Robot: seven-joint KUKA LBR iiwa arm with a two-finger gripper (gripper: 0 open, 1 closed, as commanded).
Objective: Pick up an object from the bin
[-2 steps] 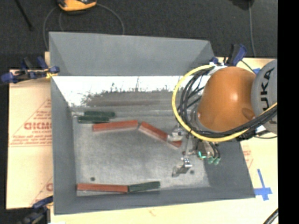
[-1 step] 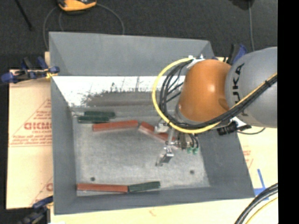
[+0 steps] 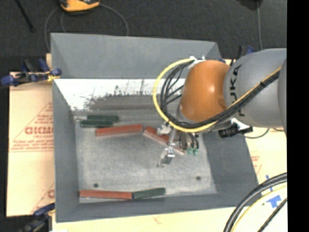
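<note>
Reaching stage, likely. The jaws hover at the slanted red stick (image 3: pixel 153 133) in the bin (image 3: pixel 120 170) — open or shut, I cannot tell. Next: a centred grip.

Arm (image 3: pixel 256 88) from the right, tool (image 3: pixel 167 157) low.

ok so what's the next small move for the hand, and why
Probably a small drop straight down onto the slanted red stick. The hand sits right over that stick's right end, and a grasp cannot be made out yet. The other sticks lie farther off by the walls.
</note>
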